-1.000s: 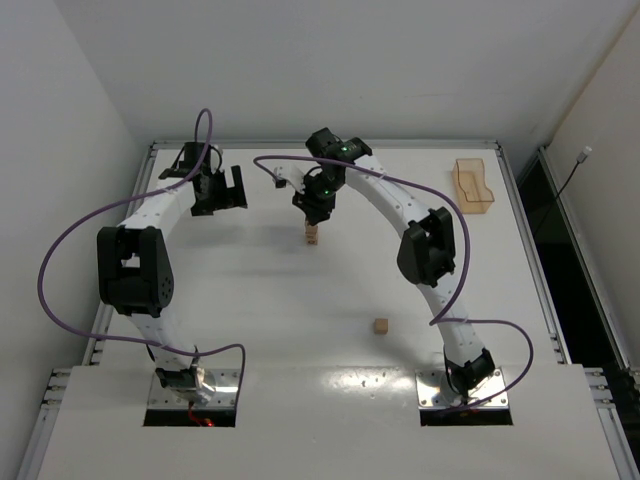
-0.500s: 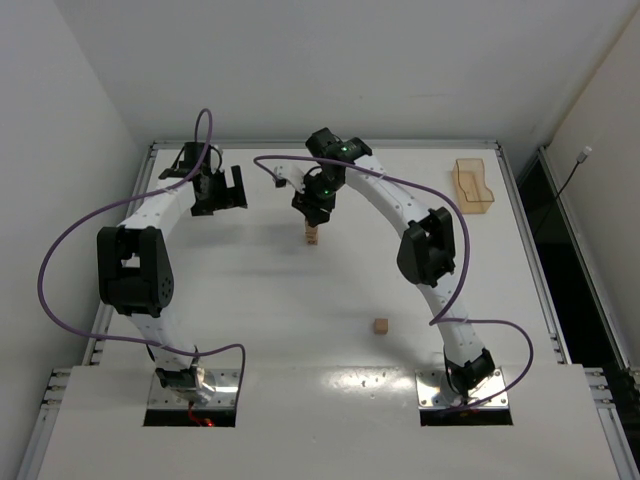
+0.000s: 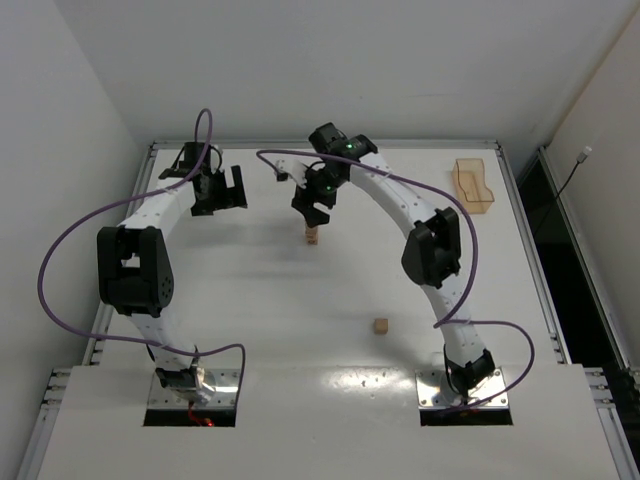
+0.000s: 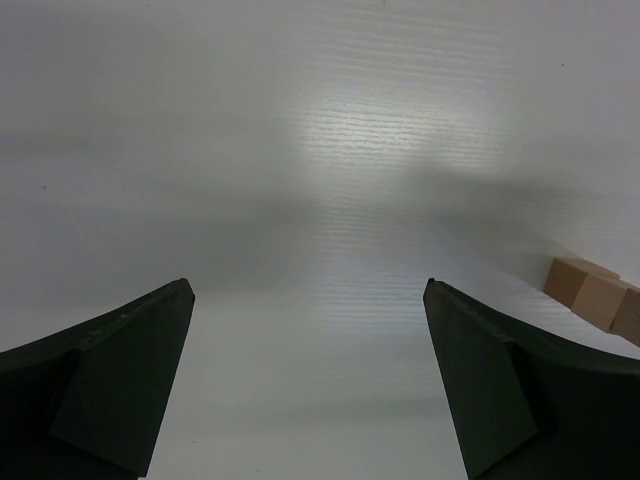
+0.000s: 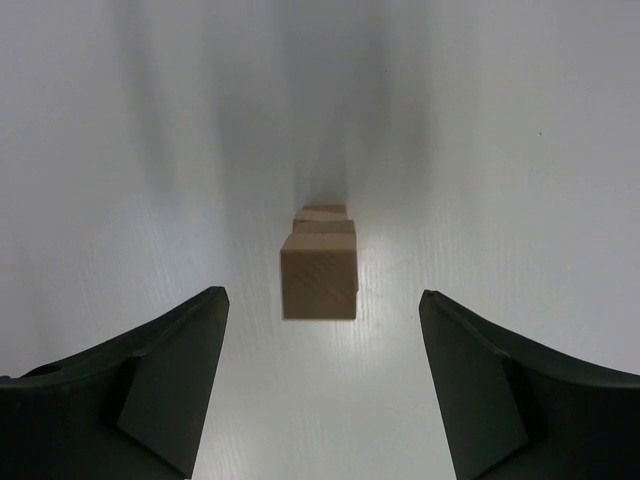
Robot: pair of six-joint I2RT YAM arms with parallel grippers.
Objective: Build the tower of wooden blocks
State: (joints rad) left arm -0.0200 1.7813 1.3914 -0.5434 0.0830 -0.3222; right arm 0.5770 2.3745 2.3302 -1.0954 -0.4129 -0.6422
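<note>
My right pincer hangs straight above the tower, released: its fingers stand wide on either side of the top cube with clear gaps, so nothing is grasped. I hold it centred there because that line lets me leave the column without brushing it. The cube sits square on the ones beneath, only slivers of the lower edges showing past it. I judge the tower to be three cubes high, though from above the count is hard to be sure of.

My left pincer waits well to the left of the tower, also released and holding nothing. It is parked there to keep out of the right arm's way. From its wrist view the tower shows only at the right edge.

One loose cube lies on the table well apart from the tower, nearer my bases and to its right. That is probably the last piece to fetch. The orange tray sits far right of the tower, untouched.
</note>
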